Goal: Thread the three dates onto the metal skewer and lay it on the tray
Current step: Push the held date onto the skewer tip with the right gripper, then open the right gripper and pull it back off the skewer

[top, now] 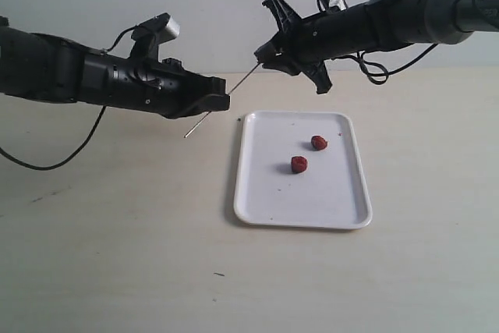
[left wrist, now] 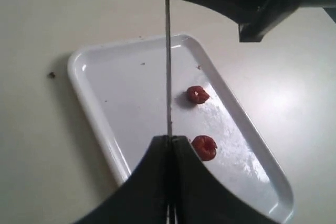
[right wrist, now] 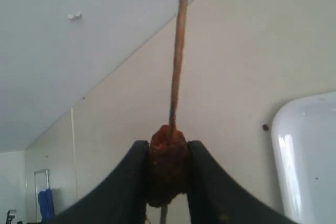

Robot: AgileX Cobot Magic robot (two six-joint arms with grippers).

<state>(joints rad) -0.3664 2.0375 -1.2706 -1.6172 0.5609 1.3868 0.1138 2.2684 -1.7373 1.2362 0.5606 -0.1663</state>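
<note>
One threading under way: clamps thin silver metal skewer (left wrist: 168,66) in left gripper (left wrist: 169,139), pinches wrinkled red-brown date (right wrist: 167,174) in right gripper (right wrist: 168,144), next needs straight push along rod.

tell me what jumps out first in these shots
The two arms meet in mid-air: the left gripper is shut on the metal skewer, and the right gripper pinches a date with the skewer running into it. Below them, two loose dates lie apart on the white tray.
</note>
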